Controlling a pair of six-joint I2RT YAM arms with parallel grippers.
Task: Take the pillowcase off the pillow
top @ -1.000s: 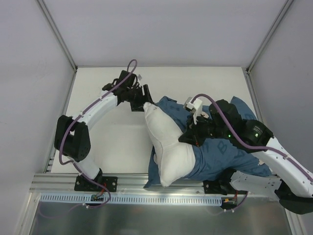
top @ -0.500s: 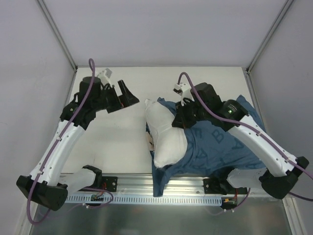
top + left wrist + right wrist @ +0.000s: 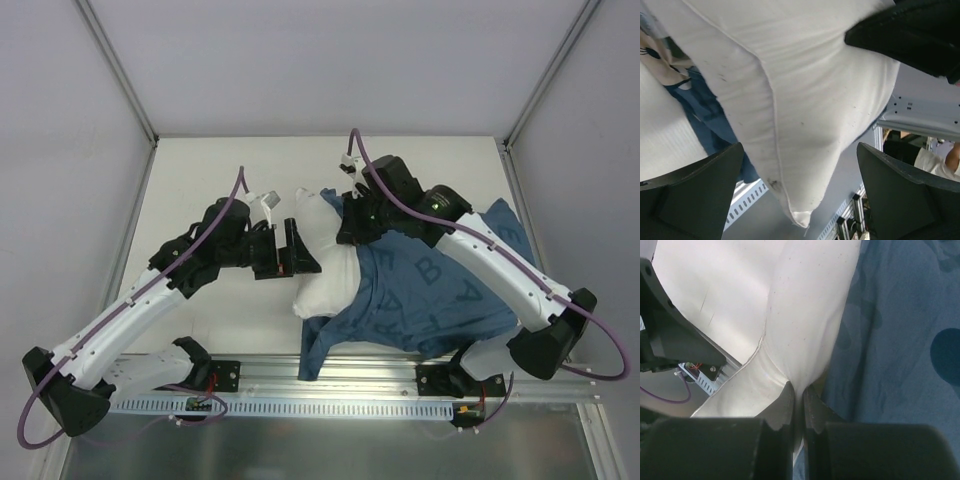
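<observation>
We are holding our left gripper [image 3: 300,252] wide open, with a bare corner of the pillow [image 3: 322,280] sitting between its fingers. Our right gripper [image 3: 796,394] is pinching white pillow cloth, and the pillowcase [image 3: 435,290] is bunching just right of it. The rail [image 3: 260,372] is running behind both grippers, and bare table [image 3: 210,180] is lying beyond the left one.

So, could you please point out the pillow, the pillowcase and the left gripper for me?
pillow [image 3: 332,272]: top view, bare white middle.
pillowcase [image 3: 435,290]: top view, lettered blue fabric right of the pillow.
left gripper [image 3: 800,150]: left wrist view, midway between its open fingertips.
</observation>
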